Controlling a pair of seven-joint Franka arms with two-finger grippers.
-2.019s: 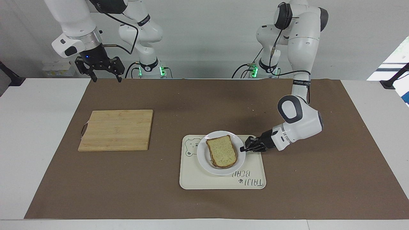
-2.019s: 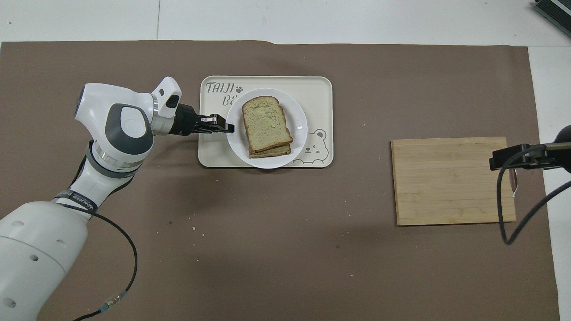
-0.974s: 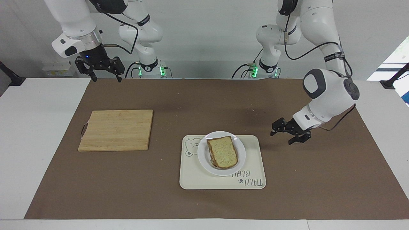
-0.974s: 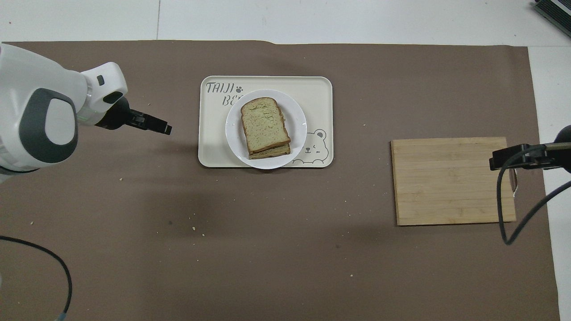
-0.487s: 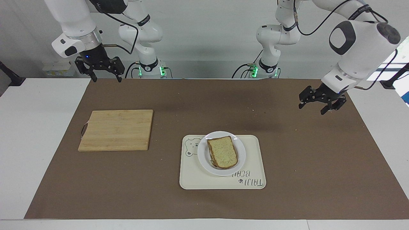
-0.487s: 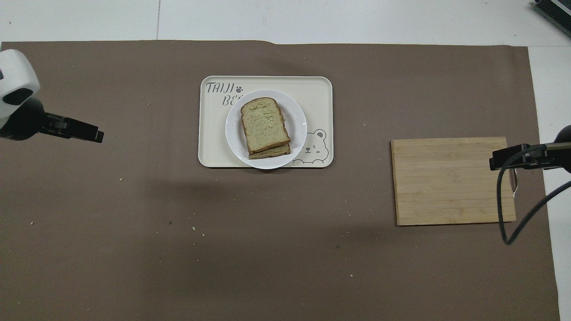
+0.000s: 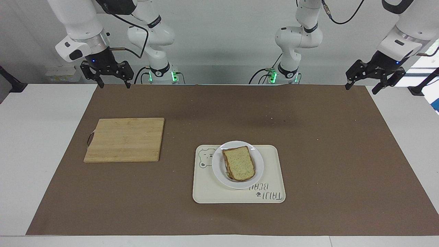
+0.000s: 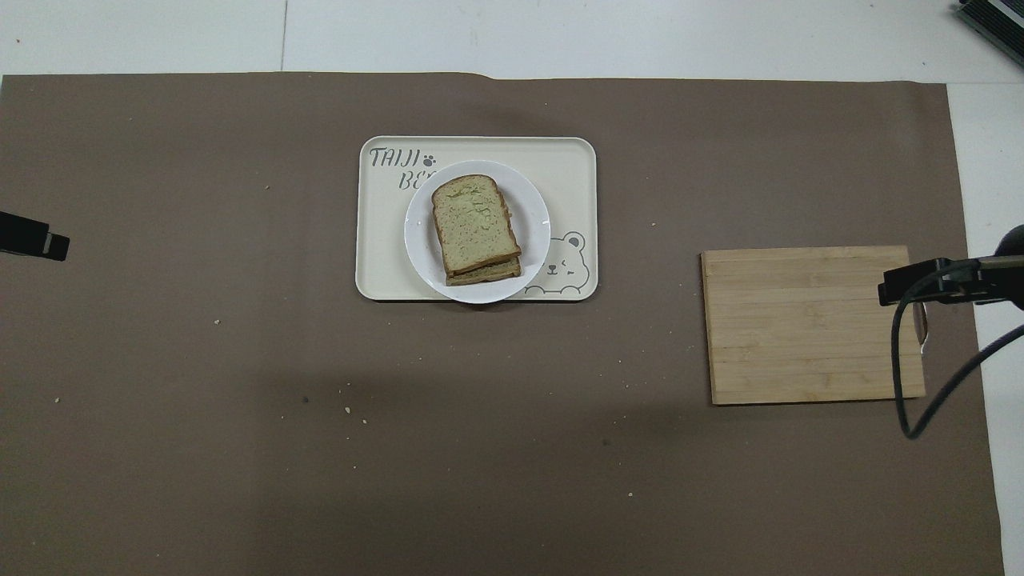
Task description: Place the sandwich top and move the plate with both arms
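The sandwich top [image 7: 239, 163] lies flat on a second slice [image 8: 486, 274] (only that slice's edge peeks out), the 2 stacked on the plate [image 7: 218, 169]. The plate sits on the tray [image 7: 212, 192], covering part of its lettering, with a bear drawing showing beside it toward the right arm's end of the table. The tray rests on the brown mat [image 7: 343, 171], which has bare room on every side of the tray, save for scattered crumbs.

The cutting board [image 7: 125, 139] lies well apart from the tray, toward the right arm's end and a little nearer to the robots, its handle edge close to the mat's border.

The left gripper [image 7: 374, 76] hangs in the air by the middle of the mat's edge at the left arm's end, well apart from the tray, fingers apart and empty. The right gripper [image 7: 107, 73] hangs over the mat's edge at the right arm's end, fingers apart and empty.

The facing view shows both grippers whole; the overhead view catches only a dark tip of the left one at its side edge, but more of the right one.
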